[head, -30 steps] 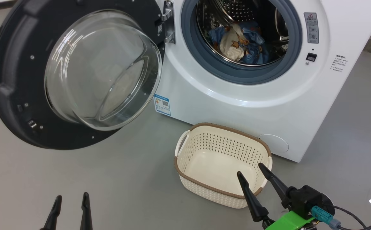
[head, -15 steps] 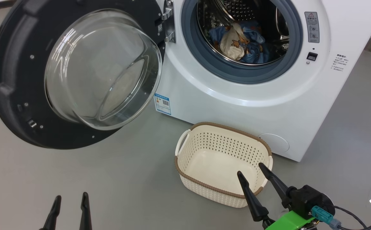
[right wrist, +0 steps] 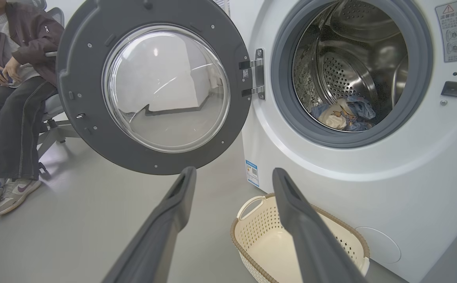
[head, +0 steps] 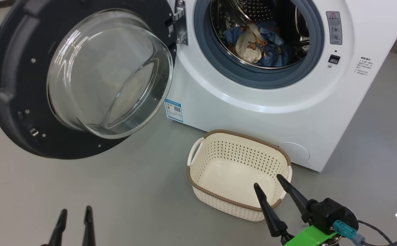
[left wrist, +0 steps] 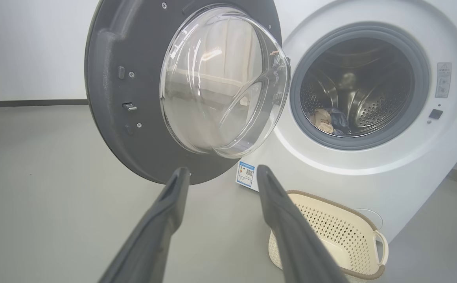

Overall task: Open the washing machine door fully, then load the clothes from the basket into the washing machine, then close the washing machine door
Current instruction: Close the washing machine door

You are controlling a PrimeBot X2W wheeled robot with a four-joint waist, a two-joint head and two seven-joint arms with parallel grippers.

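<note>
Seen from the head, the washing machine door (head: pixel 106 73) hangs wide open at ten o'clock. It is hinged on the left edge of the opening, and the inner side of its glass bowl faces the robot. This leaves the drum mouth of the washing machine (head: pixel 253 106) unobstructed at one o'clock. The clothes (head: pixel 258 46) lie in a heap low in the drum, blue fabric around a cream piece, well behind the grey gasket. Nothing appears to hang over the lip where it could catch in the seal.

The basket (head: pixel 219 204) stands on the floor (head: pixel 133 191) at five o'clock, just in front of the machine's lower panel and below the opening. That looks like a handy spot for short lifts into the drum. It now holds nothing.

The right pincer (head: pixel 267 180) hovers over the basket's near right corner with its fingers spread, and it is empty. The left pincer (head: pixel 76 209) sits low at seven o'clock, also parted and empty, below the door's bottom rim and apart from it. In the right wrist view a person (right wrist: pixel 12 78) sits on a chair beyond the door, at nine o'clock.

Loading looks done, so closing the door is what remains. The left pincer is the nearer one. It would probably have to reach around to the outer face near the free edge to swing the door shut.
</note>
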